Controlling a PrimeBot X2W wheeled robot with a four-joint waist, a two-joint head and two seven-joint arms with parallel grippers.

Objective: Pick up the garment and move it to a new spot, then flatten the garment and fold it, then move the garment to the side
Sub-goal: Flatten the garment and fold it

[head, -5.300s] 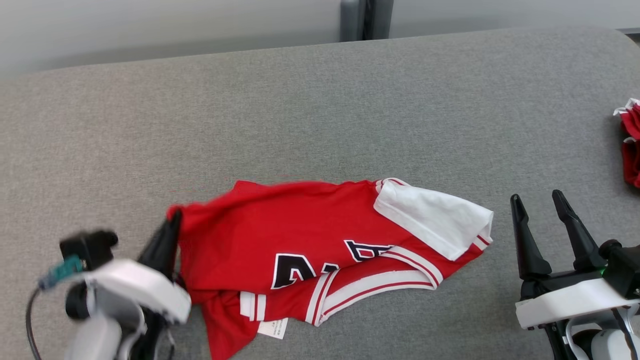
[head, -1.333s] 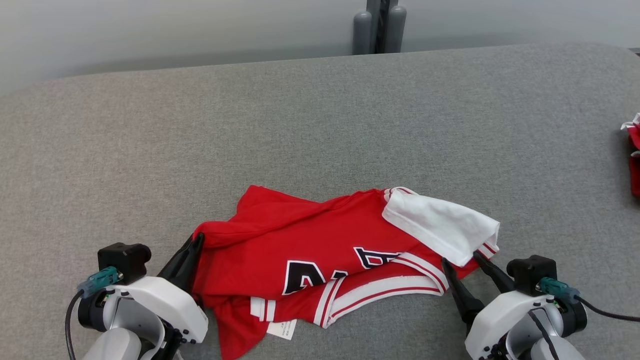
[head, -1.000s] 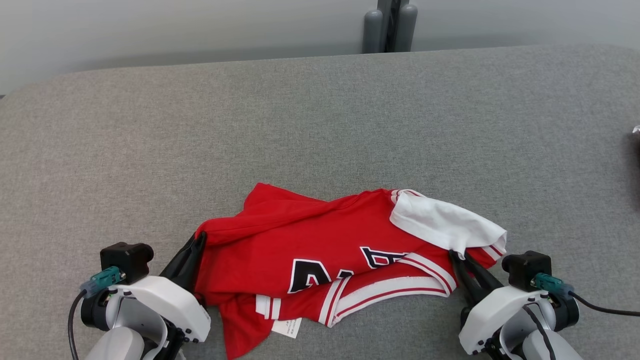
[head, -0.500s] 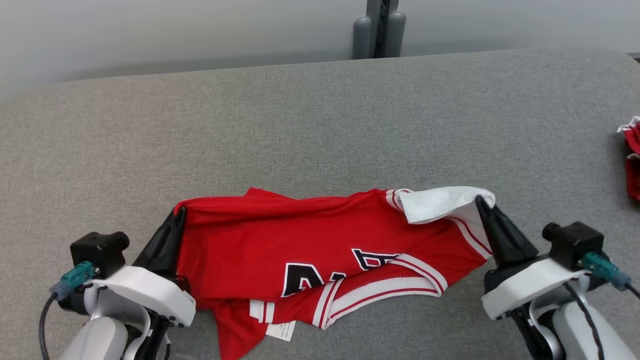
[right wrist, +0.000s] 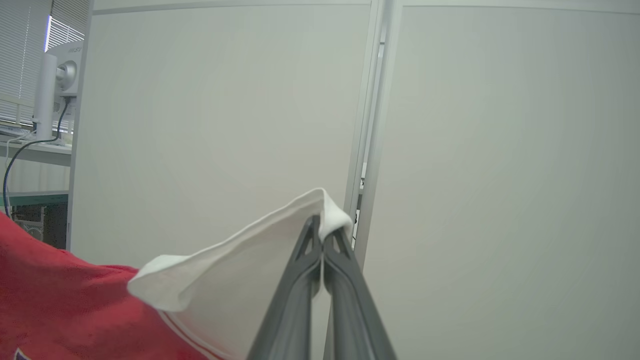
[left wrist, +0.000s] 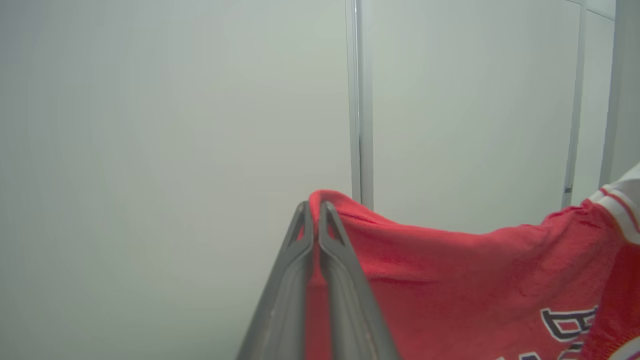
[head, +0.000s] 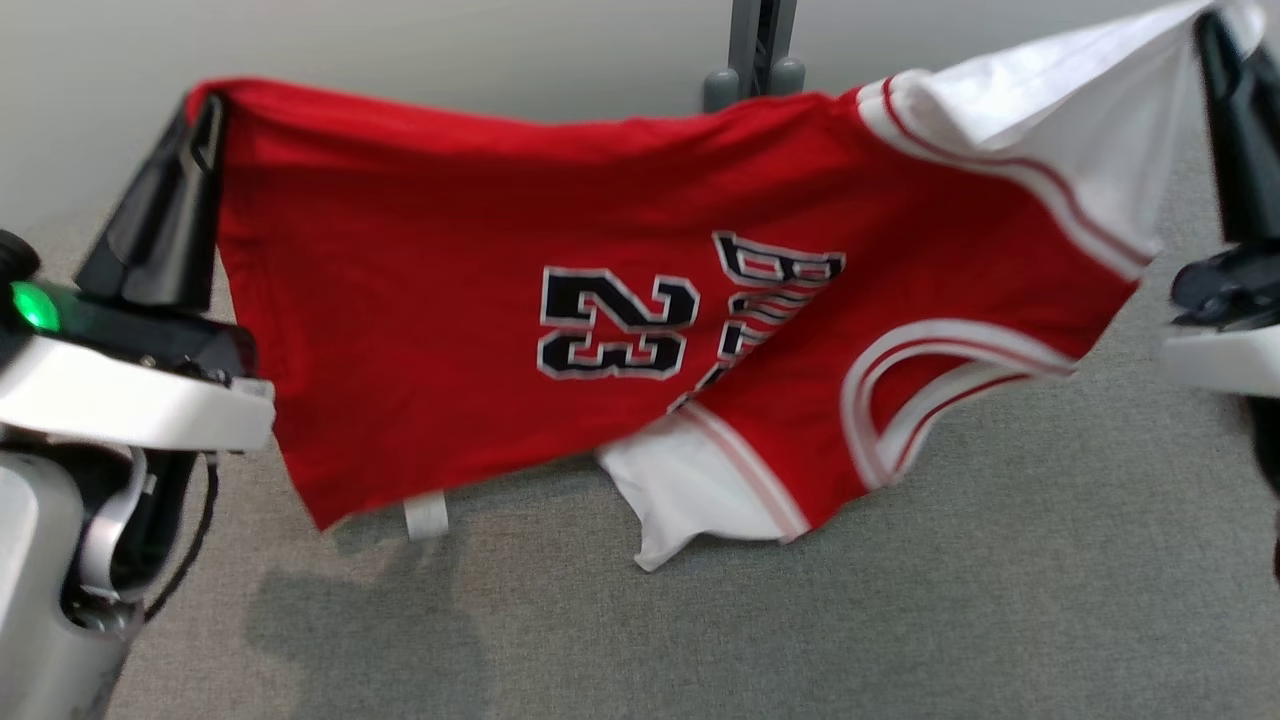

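The garment [head: 450,280], a red jersey with white trim and the number 23 in black and white, hangs stretched in the air between both grippers above the grey surface [head: 900,600]. My left gripper [head: 205,100] is shut on its red upper left corner, seen pinched in the left wrist view [left wrist: 314,210]. At the upper right, my right gripper [head: 1212,25] is shut on the white corner of the jersey [right wrist: 240,260], the cloth clamped at the fingertips [right wrist: 322,225]. The lower hem and a white flap [head: 690,500] dangle just above the surface.
A grey post [head: 755,50] stands behind the surface against a pale wall. Pale wall panels [left wrist: 175,125] fill the wrist views, with a monitor on a desk [right wrist: 55,90] at the far left of the right wrist view. The jersey's shadow [head: 370,620] falls on the grey cloth below.
Both grippers have risen with the jersey, lifting it off the surface and spreading it wide. The right gripper shut on the white corner about a second ago. The head view has shifted.
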